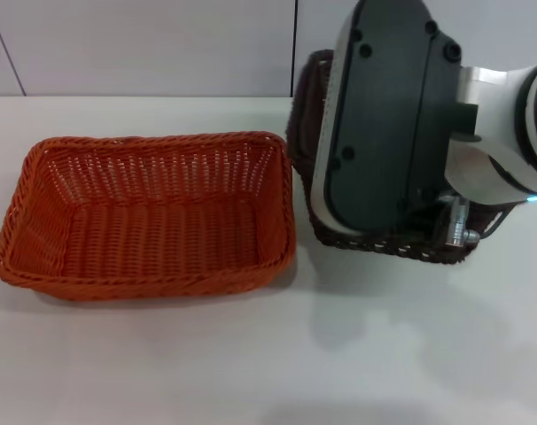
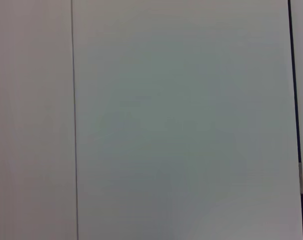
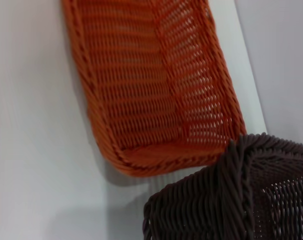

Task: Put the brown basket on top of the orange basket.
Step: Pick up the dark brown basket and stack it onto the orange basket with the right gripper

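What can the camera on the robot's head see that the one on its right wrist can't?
Only the head view shows the right arm itself, its gripper hanging over the brown basket and hiding most of it, and the whole orange basket on the white table. Only the right wrist view shows the brown basket's woven corner and rim up close. Both show the two baskets side by side, both empty as far as visible, not yet stacked.

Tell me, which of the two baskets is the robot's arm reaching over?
The brown basket, on the robot's right; the right arm hides most of it. The orange basket sits uncovered beside it on the table.
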Tool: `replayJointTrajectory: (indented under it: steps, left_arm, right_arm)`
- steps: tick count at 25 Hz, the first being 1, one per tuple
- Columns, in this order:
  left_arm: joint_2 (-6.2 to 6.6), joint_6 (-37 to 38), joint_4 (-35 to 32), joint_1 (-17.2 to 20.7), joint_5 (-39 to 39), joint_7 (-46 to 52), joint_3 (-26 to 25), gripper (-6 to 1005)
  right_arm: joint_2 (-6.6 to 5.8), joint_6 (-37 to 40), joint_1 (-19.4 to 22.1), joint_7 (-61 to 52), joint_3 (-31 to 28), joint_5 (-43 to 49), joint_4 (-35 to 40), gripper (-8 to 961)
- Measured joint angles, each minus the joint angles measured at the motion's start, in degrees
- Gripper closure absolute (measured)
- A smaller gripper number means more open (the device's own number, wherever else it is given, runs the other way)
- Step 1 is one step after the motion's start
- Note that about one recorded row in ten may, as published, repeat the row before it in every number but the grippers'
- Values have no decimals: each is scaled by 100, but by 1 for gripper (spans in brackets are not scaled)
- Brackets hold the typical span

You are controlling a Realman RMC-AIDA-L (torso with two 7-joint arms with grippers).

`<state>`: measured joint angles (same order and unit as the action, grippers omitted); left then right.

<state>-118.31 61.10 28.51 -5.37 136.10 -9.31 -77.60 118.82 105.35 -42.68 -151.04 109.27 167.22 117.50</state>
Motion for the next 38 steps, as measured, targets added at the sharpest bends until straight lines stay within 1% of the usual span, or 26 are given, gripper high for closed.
replayJointTrajectory:
  steps: [2, 3, 4, 6, 7, 9, 10, 13, 17, 18, 22, 25, 28, 29, 32, 33, 35, 36, 37, 38]
  left_arm:
    - [-4, 0, -15, -2, -25, 0, 0, 226]
    - [-8, 0, -23, -4, -31, 0, 1, 226]
    - [-10, 0, -28, -4, -31, 0, 3, 226]
    - [-14, -1, -32, -3, -31, 21, 17, 226]
    - [-14, -1, -32, -3, -31, 21, 17, 226]
    - [-17, -1, -40, 4, -30, 106, 53, 226]
    - [-19, -2, -45, 7, -31, 147, 64, 226]
    - [-26, -2, -55, 9, -31, 196, 72, 226]
    - [-36, -2, -75, 24, -31, 315, 93, 226]
    - [-36, 1, -82, 38, -34, 373, 96, 226]
    - [-36, 22, -83, 45, -35, 398, 104, 226]
    - [-34, 94, -81, 62, -43, 405, 112, 226]
    - [-33, 129, -84, 63, -83, 447, 102, 226]
    - [-33, 129, -84, 63, -83, 447, 102, 226]
    - [-33, 138, -107, 61, -177, 451, 96, 226]
    - [-33, 138, -112, 59, -187, 451, 97, 226]
    - [-33, 139, -127, 56, -193, 454, 96, 226]
    - [-33, 139, -148, 51, -201, 456, 96, 226]
    - [-33, 139, -148, 51, -201, 456, 96, 226]
    - [-33, 139, -158, 48, -202, 456, 97, 226]
  right_arm:
    - [0, -91, -5, 327, 81, 3, 26, 764]
    - [6, -310, 47, 816, 232, 9, 31, 764]
    - [12, -420, 84, 1065, 305, 11, 30, 764]
    - [17, -566, 115, 1440, 363, 12, 30, 764]
    - [17, -566, 115, 1440, 363, 12, 30, 764]
    - [12, -853, 239, 2230, 369, 13, 31, 763]
    - [12, -853, 239, 2230, 369, 13, 31, 763]
    - [20, -1290, 521, 3111, 314, 14, 35, 763]
    - [12, -1378, 517, 3191, 237, 13, 66, 763]
    - [5, -1340, 497, 3232, 139, 16, 81, 763]
    - [0, -1308, 503, 3380, 68, 20, 91, 763]
    - [4, -1498, 601, 3745, 116, 20, 80, 763]
    - [2, -1873, 681, 4269, 193, 17, 61, 762]
    - [2, -1873, 681, 4269, 193, 17, 61, 762]
    - [4, -2268, 853, 4830, 322, 12, 57, 762]
    - [19, -2488, 995, 5143, 438, 9, 51, 762]
    - [21, -2560, 1048, 5244, 523, 6, 47, 762]
    - [16, -2770, 1217, 5528, 746, 2, 39, 762]
    - [16, -2770, 1217, 5528, 746, 2, 39, 762]
    - [16, -3003, 1476, 5928, 934, 1, 32, 762]
